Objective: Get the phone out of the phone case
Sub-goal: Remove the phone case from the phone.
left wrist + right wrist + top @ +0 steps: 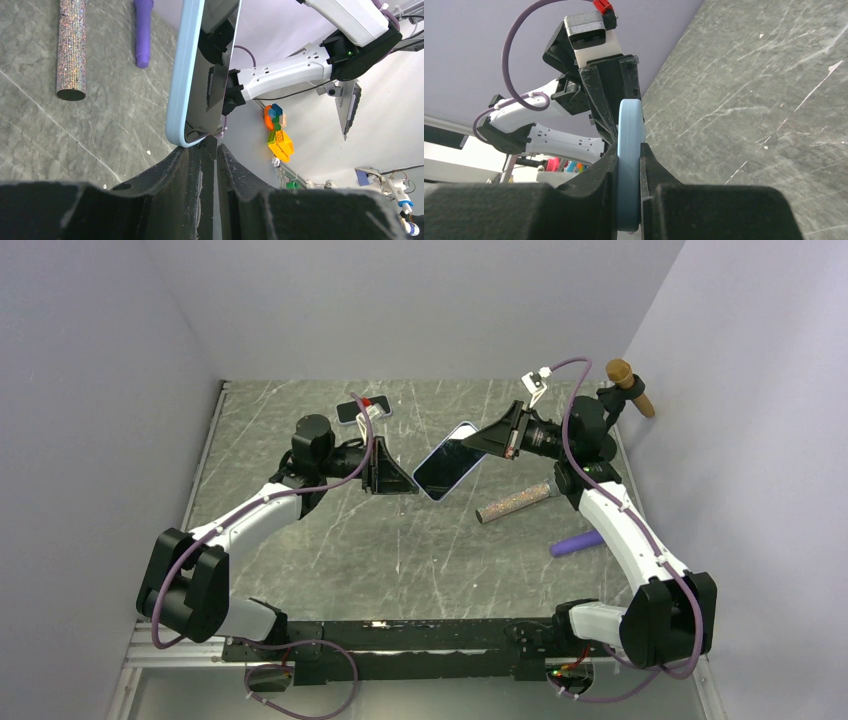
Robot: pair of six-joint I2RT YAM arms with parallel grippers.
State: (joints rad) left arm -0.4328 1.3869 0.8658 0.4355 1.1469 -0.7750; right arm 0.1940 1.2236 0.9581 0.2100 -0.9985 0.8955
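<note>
One phone (pixel 445 462), seated in its one pale blue phone case (pixel 629 190), hangs tilted in the air above the grey marbled table (pixel 400 540), held by my right gripper alone. My right gripper (pixel 629 150) is clamped on the case's edge; my left gripper (pixel 215 148) is part open just beside the opposite lower corner. On the table lie one glittery tube (pixel 515 502) and one purple cylinder (pixel 576 543), near each other. One small black device (pixel 362 408) sits at the far side.
</note>
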